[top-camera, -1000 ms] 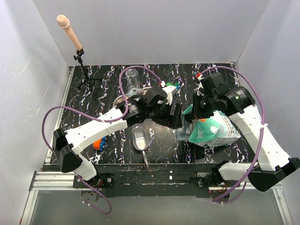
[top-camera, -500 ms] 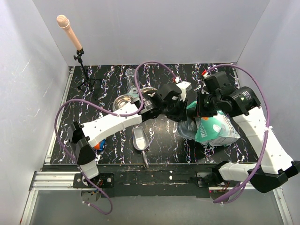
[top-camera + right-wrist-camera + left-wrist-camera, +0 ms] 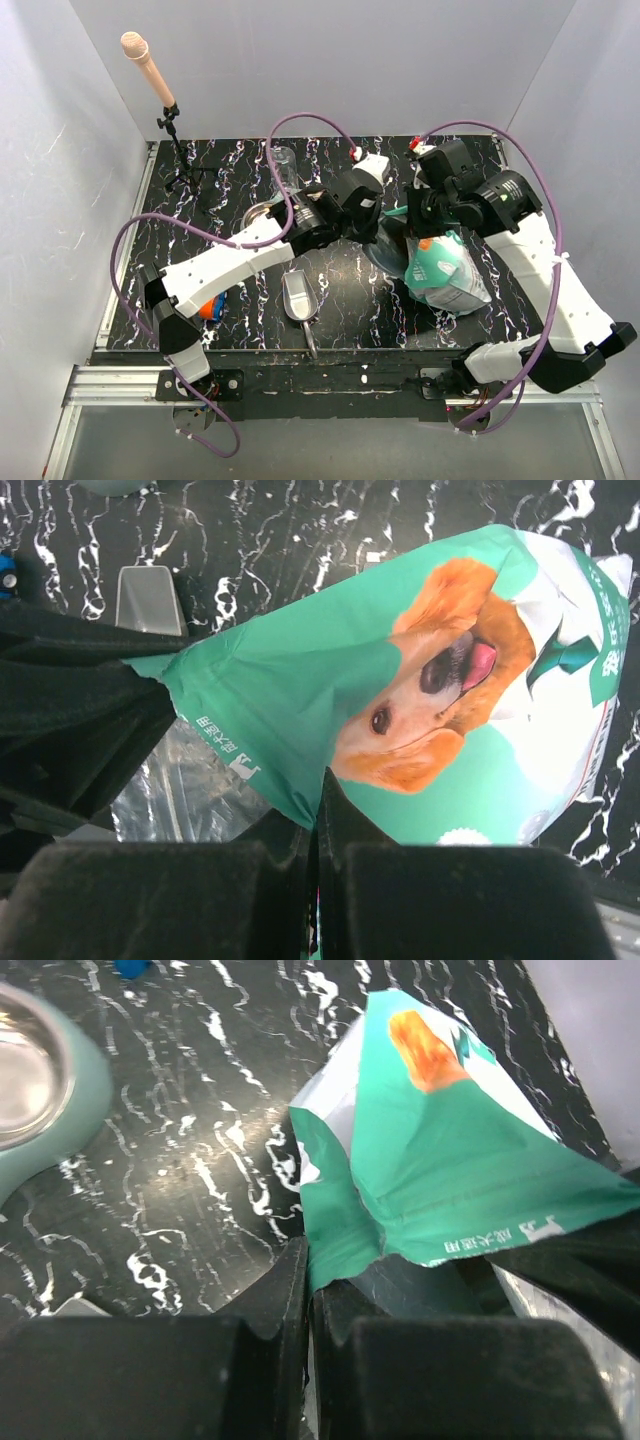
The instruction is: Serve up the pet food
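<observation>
A teal-and-white bag (image 3: 446, 275) printed with a golden dog stands right of the table's middle, and both grippers hold it by its top. My left gripper (image 3: 386, 238) is shut on the bag's teal top edge (image 3: 335, 1230), as the left wrist view shows (image 3: 308, 1280). My right gripper (image 3: 424, 224) is shut on the opposite lip of the bag (image 3: 400, 740), as the right wrist view shows (image 3: 318, 800). Silver lining (image 3: 175, 785) shows at the bag's mouth. The pet food is hidden. A metal scoop (image 3: 298, 297) lies near the front edge. A teal-rimmed metal bowl (image 3: 258, 213) sits left of the grippers.
A microphone (image 3: 136, 47) on a small stand (image 3: 179, 150) is at the back left. A clear glass (image 3: 283, 166) stands behind the bowl. Blue and orange blocks (image 3: 211, 307) lie under the left arm near the front left. The white enclosure walls close in both sides.
My left gripper moved toward the back to the bag's top and shut on its edge. The right arm turned the bag more upright and swung its bottom toward the front.
</observation>
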Robot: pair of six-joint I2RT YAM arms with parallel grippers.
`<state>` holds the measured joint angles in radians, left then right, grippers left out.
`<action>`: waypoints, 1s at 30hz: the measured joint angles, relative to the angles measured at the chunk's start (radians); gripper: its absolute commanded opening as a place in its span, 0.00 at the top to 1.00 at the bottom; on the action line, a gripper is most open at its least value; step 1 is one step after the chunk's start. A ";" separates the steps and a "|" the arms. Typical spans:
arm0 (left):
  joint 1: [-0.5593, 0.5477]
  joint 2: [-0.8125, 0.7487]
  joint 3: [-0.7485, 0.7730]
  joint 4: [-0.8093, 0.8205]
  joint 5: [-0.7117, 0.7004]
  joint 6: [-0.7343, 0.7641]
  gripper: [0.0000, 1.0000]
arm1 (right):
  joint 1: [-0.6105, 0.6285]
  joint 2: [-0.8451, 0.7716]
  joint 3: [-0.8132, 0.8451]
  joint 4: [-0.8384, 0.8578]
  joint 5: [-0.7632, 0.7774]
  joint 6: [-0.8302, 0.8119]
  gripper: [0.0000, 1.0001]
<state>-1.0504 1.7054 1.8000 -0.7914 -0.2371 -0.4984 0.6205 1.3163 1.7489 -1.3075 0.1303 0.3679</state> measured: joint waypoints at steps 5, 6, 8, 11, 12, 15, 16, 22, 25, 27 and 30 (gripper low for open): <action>0.055 -0.033 0.015 -0.070 -0.010 -0.005 0.53 | 0.019 0.024 0.007 0.059 -0.040 -0.016 0.99; 0.077 -0.048 0.014 -0.083 0.002 -0.005 0.44 | 0.018 0.024 0.007 0.069 -0.045 -0.016 0.99; 0.117 -0.086 0.007 -0.100 0.023 -0.002 0.33 | 0.015 0.024 0.008 0.080 -0.048 -0.012 0.99; 0.159 -0.188 -0.028 -0.119 0.036 -0.011 0.44 | 0.011 0.025 0.012 0.080 -0.048 -0.002 0.99; 0.170 -0.232 -0.043 -0.127 0.033 -0.016 0.50 | 0.010 0.026 0.020 0.078 -0.048 0.001 0.99; 0.208 -0.365 -0.103 -0.140 0.032 -0.040 0.64 | 0.003 0.026 0.047 0.055 -0.032 0.008 0.99; 0.219 -0.399 -0.126 -0.139 0.033 -0.052 0.68 | 0.000 0.026 0.055 0.047 -0.026 0.011 0.99; 0.290 -0.455 -0.362 -0.032 0.188 -0.196 0.84 | -0.001 0.021 0.061 0.041 -0.020 0.010 0.99; 0.299 -0.351 -0.445 0.074 0.305 -0.278 0.85 | -0.001 0.006 0.053 0.046 -0.019 0.003 0.99; 0.291 -0.277 -0.499 0.150 0.357 -0.336 0.85 | -0.001 -0.011 0.042 0.050 -0.022 -0.002 0.99; 0.254 -0.192 -0.552 0.214 0.382 -0.430 0.86 | -0.001 -0.031 0.035 0.050 -0.027 -0.006 0.99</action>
<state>-0.7967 1.5131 1.2480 -0.5774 0.1452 -0.9283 0.6193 1.2850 1.7836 -1.2572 0.1028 0.3614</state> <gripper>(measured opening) 0.150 0.022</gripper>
